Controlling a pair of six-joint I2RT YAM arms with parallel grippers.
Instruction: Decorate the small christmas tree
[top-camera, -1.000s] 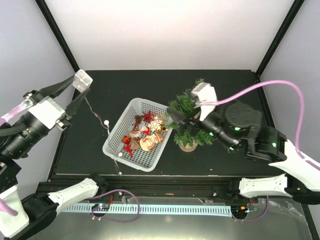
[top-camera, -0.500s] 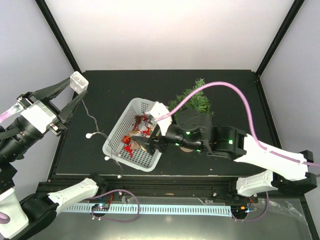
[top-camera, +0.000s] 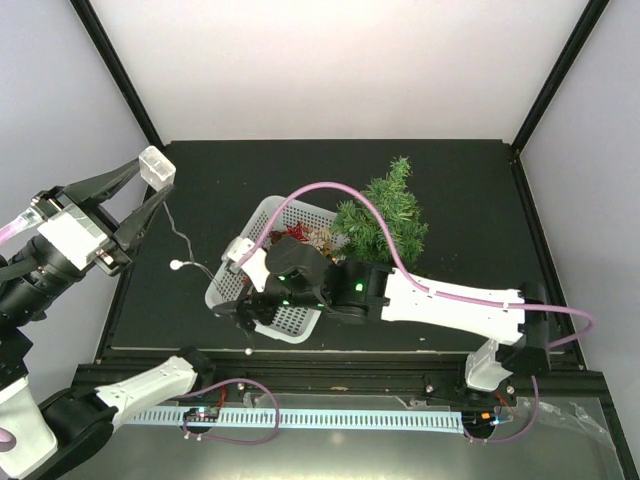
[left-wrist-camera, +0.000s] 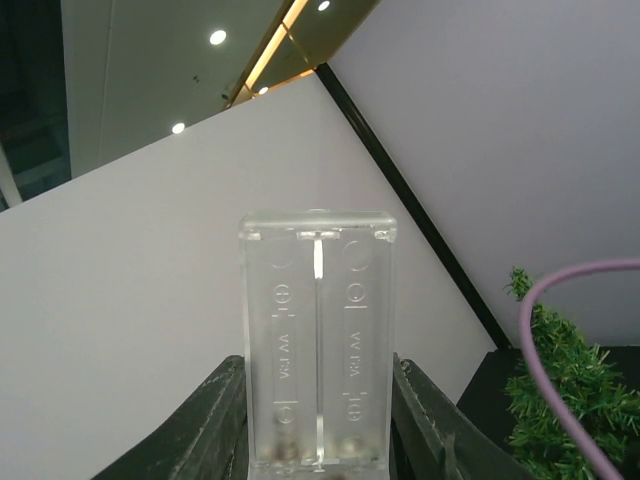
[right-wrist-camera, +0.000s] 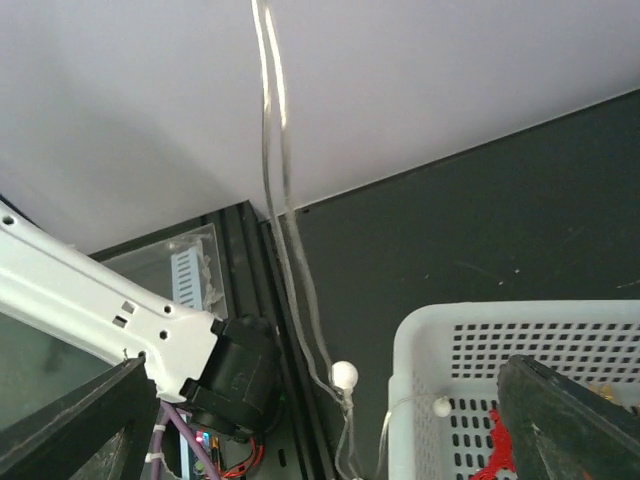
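Right arm (top-camera: 450, 300) in white shells with black rounded joints — small green lights on them, lilac cable (top-camera: 320, 185) arching over it, left arm (top-camera: 75, 228) white and black, dark tapered fingers (top-camera: 110, 178).

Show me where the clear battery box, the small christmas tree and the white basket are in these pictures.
clear battery box (left-wrist-camera: 317, 350), left wrist view, middle of its front face.
small christmas tree (top-camera: 385, 215), top external view, green branches mid-tree.
white basket (right-wrist-camera: 480, 318), right wrist view, its top rim.
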